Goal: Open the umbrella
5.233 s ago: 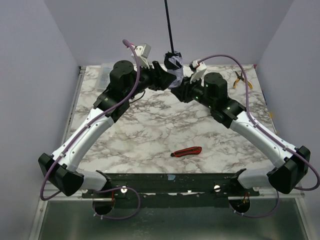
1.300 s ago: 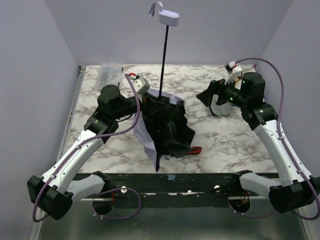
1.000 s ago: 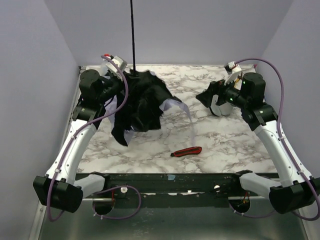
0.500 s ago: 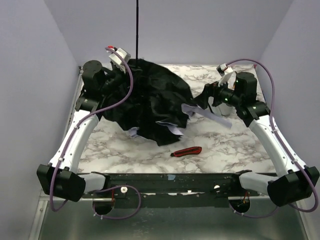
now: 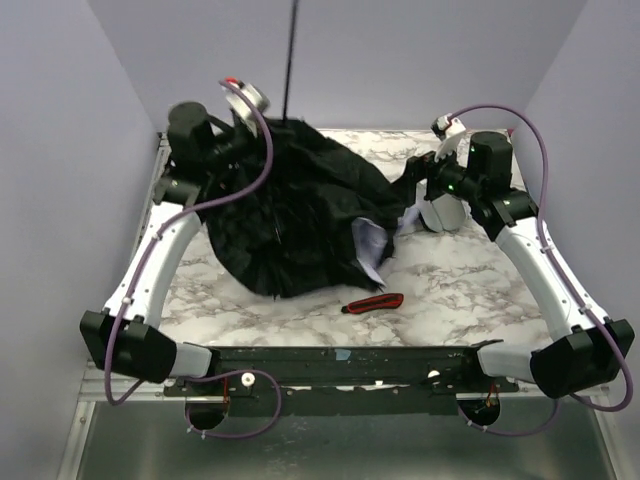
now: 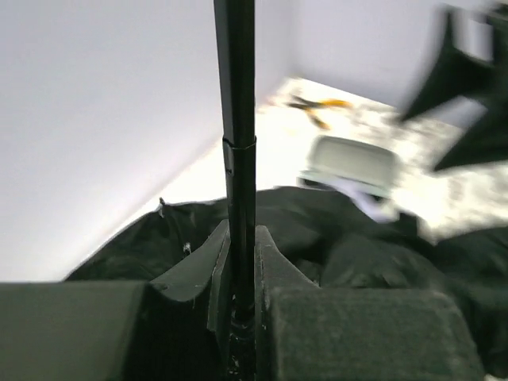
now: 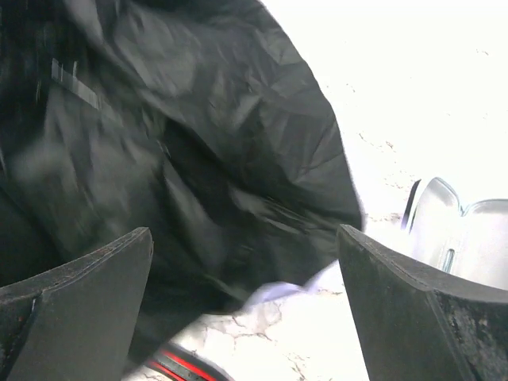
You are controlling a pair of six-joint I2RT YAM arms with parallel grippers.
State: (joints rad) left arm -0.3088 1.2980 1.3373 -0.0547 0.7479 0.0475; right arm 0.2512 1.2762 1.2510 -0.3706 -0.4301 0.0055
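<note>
The umbrella's canopy (image 5: 300, 220) lies loosely spread over the left and middle of the table, black inside up, with a lilac edge (image 5: 368, 245) showing at its right. Its thin black shaft (image 5: 291, 60) rises steeply at the back. My left gripper (image 5: 262, 130) is shut on the shaft (image 6: 236, 119) just above the canopy (image 6: 357, 254); the left gripper (image 6: 238, 238) has the shaft pinched between its fingers. My right gripper (image 5: 412, 185) stands open beside the canopy's right edge. In the right wrist view the right gripper (image 7: 246, 262) holds nothing, with black fabric (image 7: 198, 143) ahead of it.
A red-and-black utility knife (image 5: 372, 302) lies near the front, just beyond the canopy's rim. A pale grey pouch (image 5: 440, 212) sits under the right wrist, the same pouch (image 7: 460, 234) beside the right finger. Orange pliers (image 6: 317, 105) lie at the far right. Walls close three sides.
The left arm has swung the shaft rightward and the canopy has spread wider and lower over the table. The right gripper has shifted in to the canopy's right edge, still open.
</note>
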